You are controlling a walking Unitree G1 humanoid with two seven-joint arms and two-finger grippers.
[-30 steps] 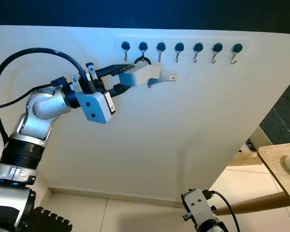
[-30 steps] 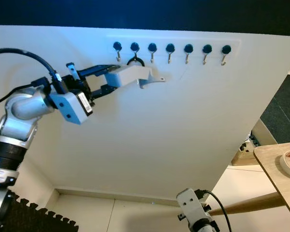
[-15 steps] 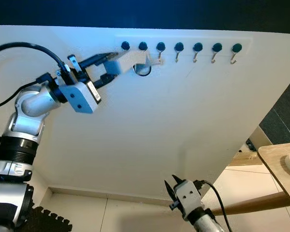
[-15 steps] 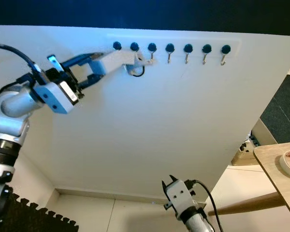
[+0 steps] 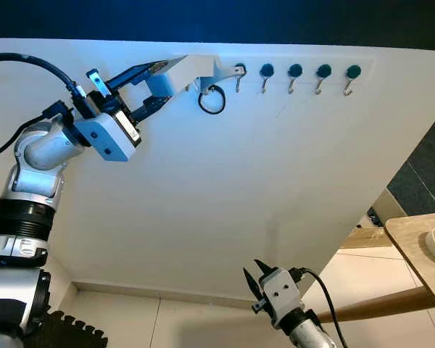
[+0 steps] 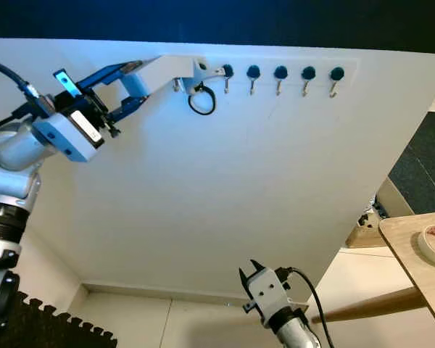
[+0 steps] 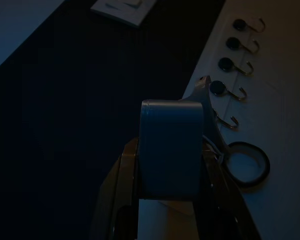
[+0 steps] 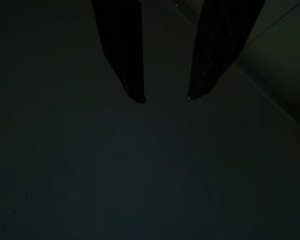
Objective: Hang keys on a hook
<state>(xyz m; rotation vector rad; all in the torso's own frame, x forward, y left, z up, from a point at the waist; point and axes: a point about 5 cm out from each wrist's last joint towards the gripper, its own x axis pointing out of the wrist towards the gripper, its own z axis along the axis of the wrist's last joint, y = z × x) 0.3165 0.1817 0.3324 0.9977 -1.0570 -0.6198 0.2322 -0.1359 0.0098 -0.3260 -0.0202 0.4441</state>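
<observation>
Keys (image 5: pixel 196 71) clamped between my left gripper (image 5: pixel 158 81) fingers, ring (image 7: pixel 246 164) past fingertips by hooks (image 7: pixel 229 89); right gripper (image 8: pixel 165 97) fingers apart, wrist view dark.

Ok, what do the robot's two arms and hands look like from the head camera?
The left arm is silver metal with a black ribbed collar lower down and a thick black cable looping off it. Its left hand has a white boxy housing and long black fingers. The right hand has a small white housing, short black fingertips and a black cable.
</observation>
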